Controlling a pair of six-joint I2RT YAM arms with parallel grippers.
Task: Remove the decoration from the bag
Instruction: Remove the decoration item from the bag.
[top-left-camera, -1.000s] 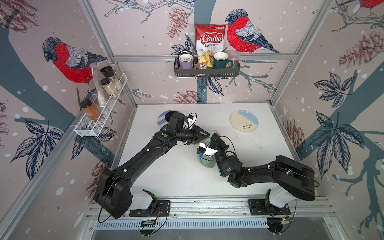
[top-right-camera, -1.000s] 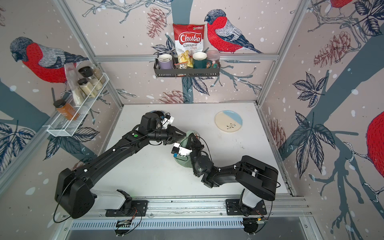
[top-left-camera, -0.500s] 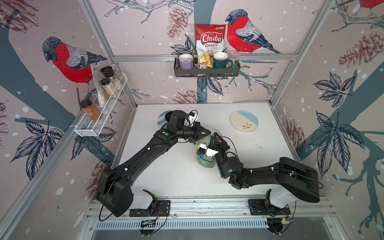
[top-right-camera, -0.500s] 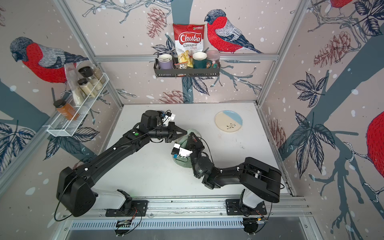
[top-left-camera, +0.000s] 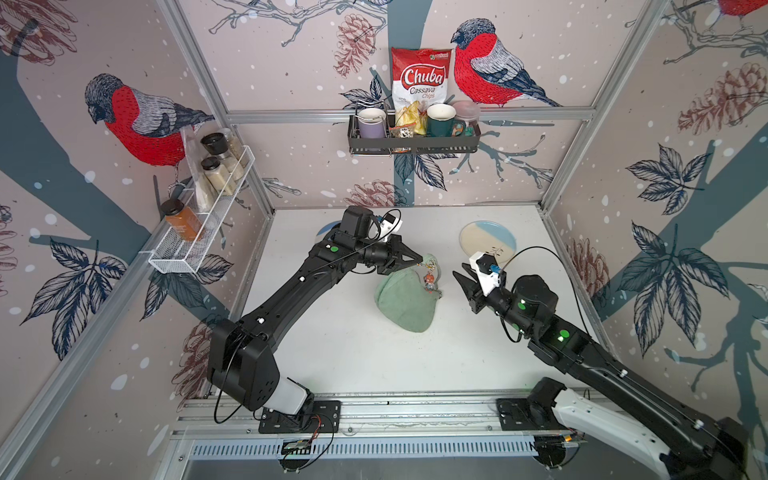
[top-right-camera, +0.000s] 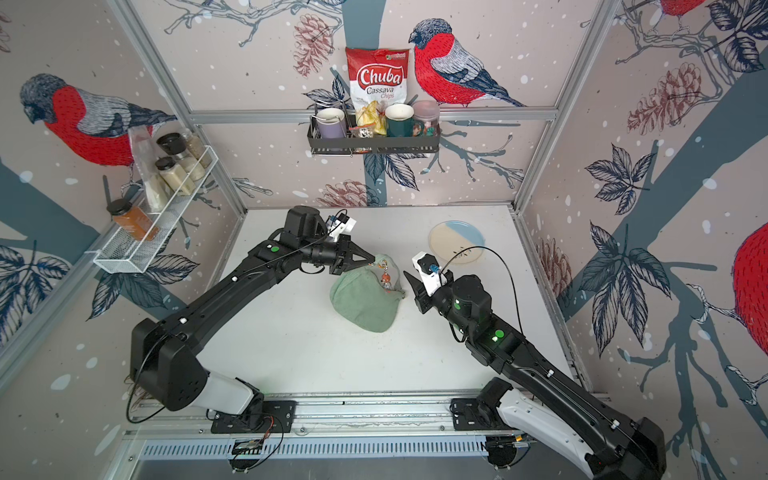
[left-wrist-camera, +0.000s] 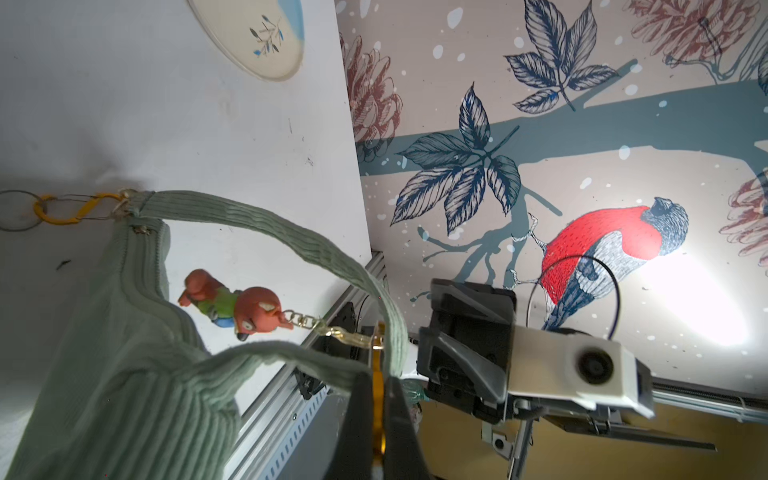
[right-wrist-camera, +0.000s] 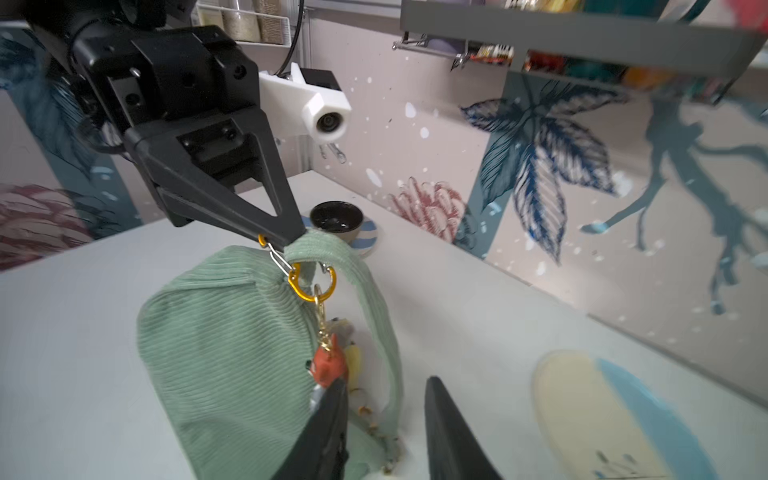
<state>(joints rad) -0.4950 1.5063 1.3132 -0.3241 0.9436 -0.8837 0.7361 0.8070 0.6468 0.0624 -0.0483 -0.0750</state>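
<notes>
In both top views the bag (top-left-camera: 407, 301) lies on the table (top-left-camera: 353, 353), its top pulled up by the left gripper (top-left-camera: 419, 262); the right gripper (top-left-camera: 462, 279) hangs just beside it, spread and empty. The left wrist view shows the fox charm (left-wrist-camera: 237, 309) chained to the pinched strap (left-wrist-camera: 291, 232). In the right wrist view it dangles from a yellow clip (right-wrist-camera: 299, 286): nothing unhooked yet, the removal remains.

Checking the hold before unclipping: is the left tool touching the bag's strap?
Touching. The right wrist view shows the left tool shut on the top of the strap; the left wrist view shows strap fabric pinched there too.
</notes>
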